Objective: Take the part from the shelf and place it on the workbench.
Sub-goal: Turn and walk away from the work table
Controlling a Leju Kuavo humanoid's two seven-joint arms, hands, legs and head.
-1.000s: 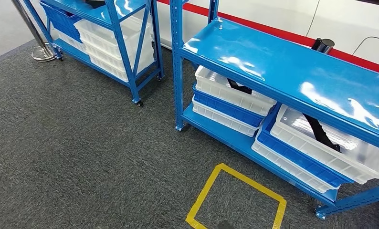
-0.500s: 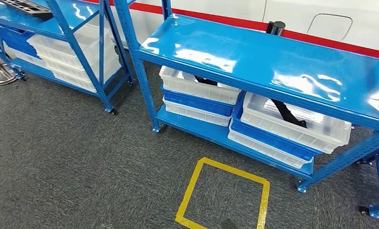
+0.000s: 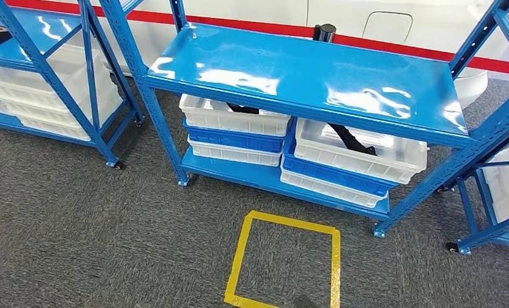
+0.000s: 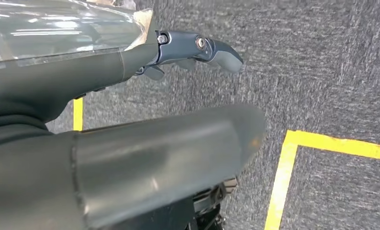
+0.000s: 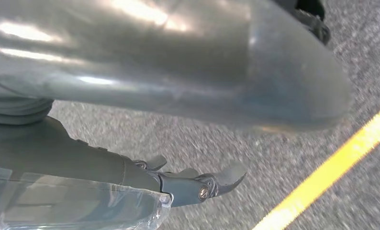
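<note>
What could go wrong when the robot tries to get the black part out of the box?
The black part lies in a white bin tucked under the blue shelf, so an arm may bump the shelf edge. The bins are stacked, so pulling might shift them. Both hands hang over the carpet, so the reach is long.

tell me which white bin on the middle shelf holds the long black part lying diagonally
The right top white bin, stacked over a blue one; its black part lies diagonally, while the left bin's is mostly hidden.
</note>
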